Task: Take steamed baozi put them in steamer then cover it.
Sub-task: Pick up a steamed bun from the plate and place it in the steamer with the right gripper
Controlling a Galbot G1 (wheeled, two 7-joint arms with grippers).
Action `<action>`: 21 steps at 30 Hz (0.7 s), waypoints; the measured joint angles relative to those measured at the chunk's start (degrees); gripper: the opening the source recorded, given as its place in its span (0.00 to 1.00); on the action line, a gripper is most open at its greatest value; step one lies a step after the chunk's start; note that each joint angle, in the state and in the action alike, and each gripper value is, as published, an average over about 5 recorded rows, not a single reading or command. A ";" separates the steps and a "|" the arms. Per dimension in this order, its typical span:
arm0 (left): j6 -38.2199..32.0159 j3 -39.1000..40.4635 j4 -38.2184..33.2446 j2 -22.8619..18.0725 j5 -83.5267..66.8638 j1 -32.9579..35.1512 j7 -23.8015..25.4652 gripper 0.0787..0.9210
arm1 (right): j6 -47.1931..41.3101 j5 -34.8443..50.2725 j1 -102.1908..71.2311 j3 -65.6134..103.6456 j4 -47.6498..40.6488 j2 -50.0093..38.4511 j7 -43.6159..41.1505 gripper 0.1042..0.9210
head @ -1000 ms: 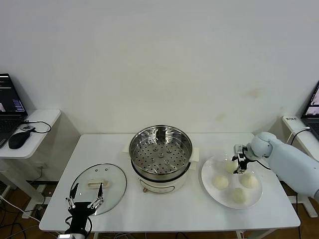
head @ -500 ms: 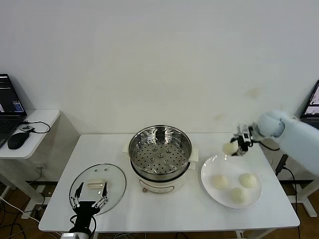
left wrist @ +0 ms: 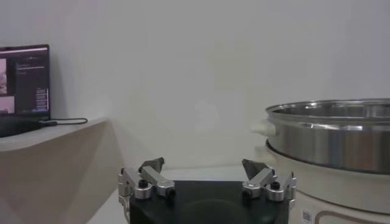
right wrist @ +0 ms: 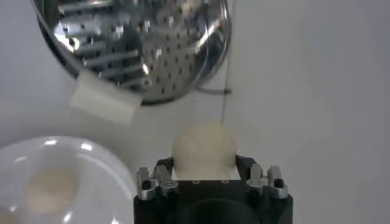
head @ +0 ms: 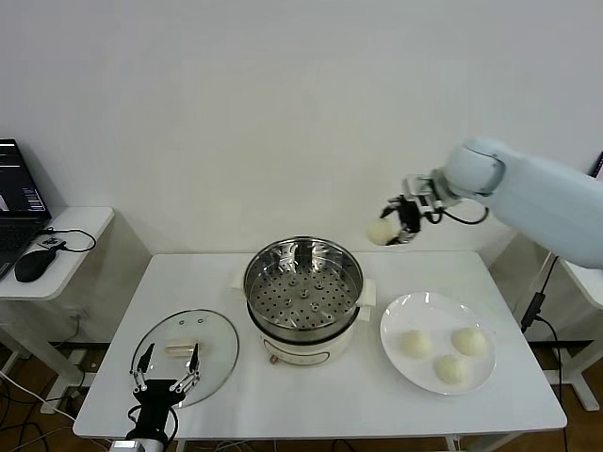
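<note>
Baozi count: four steamed baozi; three on the white plate (head: 399, 350), one (head: 381, 231) in the air.
Right gripper (head: 394, 226): clamped on that one baozi, raised above the table (head: 311, 386), between steamer and plate, to the steamer's right.
Steamer (head: 303, 287): one, mid-table, basket bare, nothing across its open top.
Cover (head: 185, 355): one glass lid, flat on the table, left of the steamer.
Left gripper (head: 166, 376): fingers spread wide, empty, low over the cover's near edge.
Surroundings: laptop (head: 19, 193) and mouse (head: 36, 265) on a side desk, far left.
</note>
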 measured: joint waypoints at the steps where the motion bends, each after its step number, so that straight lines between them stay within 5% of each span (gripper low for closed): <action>1: -0.09 -0.10 0.03 -0.02 0.01 0.04 -0.01 0.88 | 0.77 -0.35 0.08 -0.47 -0.23 1.24 0.14 0.66; 21: -2.26 -1.37 0.52 -0.73 1.22 1.42 -0.44 0.88 | 20.11 -17.47 -4.61 -4.07 -9.52 16.36 4.44 0.66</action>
